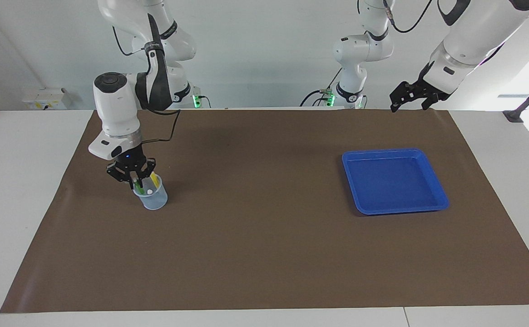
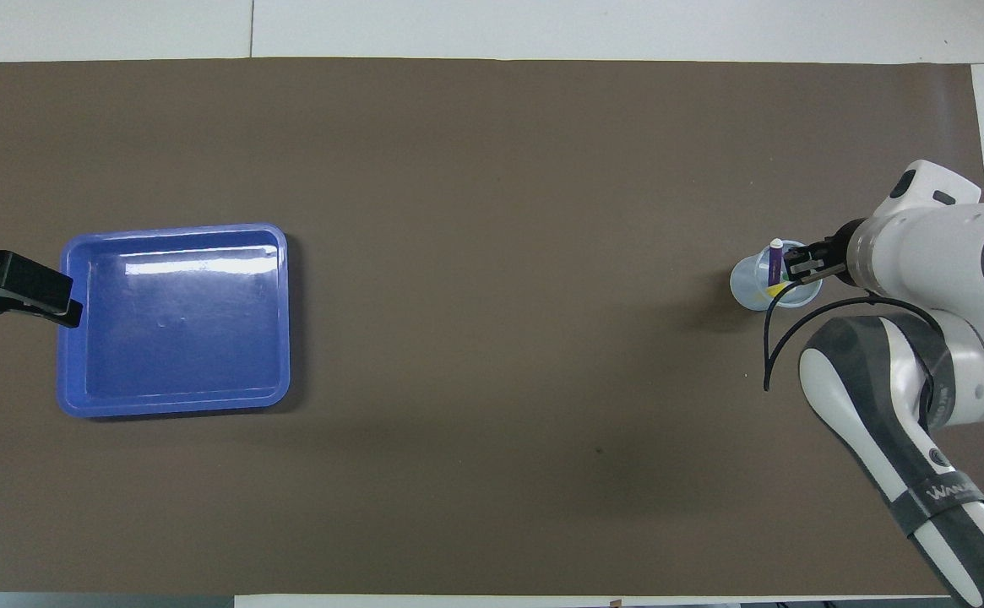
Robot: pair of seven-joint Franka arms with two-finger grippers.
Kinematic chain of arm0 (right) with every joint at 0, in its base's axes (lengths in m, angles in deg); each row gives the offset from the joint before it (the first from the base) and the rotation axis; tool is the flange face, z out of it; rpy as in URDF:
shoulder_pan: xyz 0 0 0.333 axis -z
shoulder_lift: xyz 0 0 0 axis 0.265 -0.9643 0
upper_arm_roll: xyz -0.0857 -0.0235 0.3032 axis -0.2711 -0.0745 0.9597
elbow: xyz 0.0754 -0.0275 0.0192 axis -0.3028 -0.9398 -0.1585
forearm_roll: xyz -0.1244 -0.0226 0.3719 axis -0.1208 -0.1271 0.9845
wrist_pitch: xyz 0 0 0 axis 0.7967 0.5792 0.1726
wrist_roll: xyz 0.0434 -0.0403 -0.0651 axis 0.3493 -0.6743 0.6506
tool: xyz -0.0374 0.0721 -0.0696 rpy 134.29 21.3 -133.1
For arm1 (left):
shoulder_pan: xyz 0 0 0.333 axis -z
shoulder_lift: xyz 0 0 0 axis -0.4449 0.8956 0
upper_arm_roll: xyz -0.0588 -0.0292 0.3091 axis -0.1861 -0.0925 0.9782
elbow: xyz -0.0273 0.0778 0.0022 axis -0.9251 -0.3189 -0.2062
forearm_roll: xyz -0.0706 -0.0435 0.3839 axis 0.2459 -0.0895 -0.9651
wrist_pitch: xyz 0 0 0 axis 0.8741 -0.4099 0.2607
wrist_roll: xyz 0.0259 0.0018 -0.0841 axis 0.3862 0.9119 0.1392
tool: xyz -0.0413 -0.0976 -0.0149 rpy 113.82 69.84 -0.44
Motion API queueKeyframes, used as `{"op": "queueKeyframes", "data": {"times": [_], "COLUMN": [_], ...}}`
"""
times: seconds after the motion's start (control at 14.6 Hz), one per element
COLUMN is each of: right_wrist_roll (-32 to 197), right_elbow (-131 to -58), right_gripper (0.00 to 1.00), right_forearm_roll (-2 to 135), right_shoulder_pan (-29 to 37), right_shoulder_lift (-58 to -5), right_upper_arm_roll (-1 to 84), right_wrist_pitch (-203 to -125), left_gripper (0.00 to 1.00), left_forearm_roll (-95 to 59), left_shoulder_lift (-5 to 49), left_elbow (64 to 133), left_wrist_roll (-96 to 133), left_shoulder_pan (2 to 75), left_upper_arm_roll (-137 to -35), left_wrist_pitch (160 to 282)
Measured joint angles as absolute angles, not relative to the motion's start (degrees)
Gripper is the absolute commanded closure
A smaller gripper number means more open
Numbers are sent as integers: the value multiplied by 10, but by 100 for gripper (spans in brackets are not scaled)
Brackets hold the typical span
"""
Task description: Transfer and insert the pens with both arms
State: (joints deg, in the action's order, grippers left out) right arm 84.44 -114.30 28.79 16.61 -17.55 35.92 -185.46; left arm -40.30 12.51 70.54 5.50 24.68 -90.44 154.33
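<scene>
A clear cup [image 1: 151, 198] stands on the brown mat toward the right arm's end of the table. It holds a yellow pen [image 1: 155, 180] and a purple pen with a whitish tip [image 1: 150, 191]. My right gripper [image 1: 131, 176] hangs just over the cup's rim, letting go of the green pen [image 1: 138, 185], whose lower end is in the cup. In the overhead view the right gripper [image 2: 802, 266] covers part of the cup [image 2: 749, 279]; the purple pen [image 2: 774, 262] and a bit of yellow [image 2: 774, 290] show, and the green pen is hidden. My left gripper [image 1: 409, 101] is open, empty and raised; it shows at the overhead view's edge [image 2: 14, 287].
An empty blue tray [image 1: 400, 210] lies toward the left arm's end of the table, also in the overhead view [image 2: 282, 321]. The brown mat [image 1: 264, 250] covers most of the table. Two slimmer white arms [image 1: 355, 68] stand at the robots' edge.
</scene>
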Motion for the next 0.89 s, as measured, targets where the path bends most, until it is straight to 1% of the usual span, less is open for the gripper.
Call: {"op": "queueKeyframes", "data": {"times": [0.14, 0.27, 0.48, 0.76, 0.89], "right_wrist_roll": [844, 844, 822, 763, 744], "right_elbow": [-1130, -1111, -1044, -935, -892], "right_gripper": [0, 0, 0, 0, 0], "right_forearm_roll": [304, 306, 309, 309, 317], "right_shoulder_pan": [166, 167, 167, 165, 165], "right_shoulder_lift": [-176, -176, -175, -175, -174], "right_upper_arm_roll": [353, 348, 347, 348, 352], "right_wrist_pitch": [-1854, -1834, -1743, -1588, -1522], "left_gripper": [0, 0, 0, 0, 0], "left_forearm_roll": [-403, -403, -403, -403, -403], "left_shoulder_lift": [125, 127, 133, 147, 148], "left_elbow": [703, 703, 703, 703, 702], "left_wrist_roll": [51, 51, 51, 50, 50], "left_shoulder_pan": [252, 255, 255, 257, 259], "left_upper_arm_roll": [-904, -904, -902, -903, -903], "left_wrist_pitch": [1545, 1554, 1575, 1581, 1581]}}
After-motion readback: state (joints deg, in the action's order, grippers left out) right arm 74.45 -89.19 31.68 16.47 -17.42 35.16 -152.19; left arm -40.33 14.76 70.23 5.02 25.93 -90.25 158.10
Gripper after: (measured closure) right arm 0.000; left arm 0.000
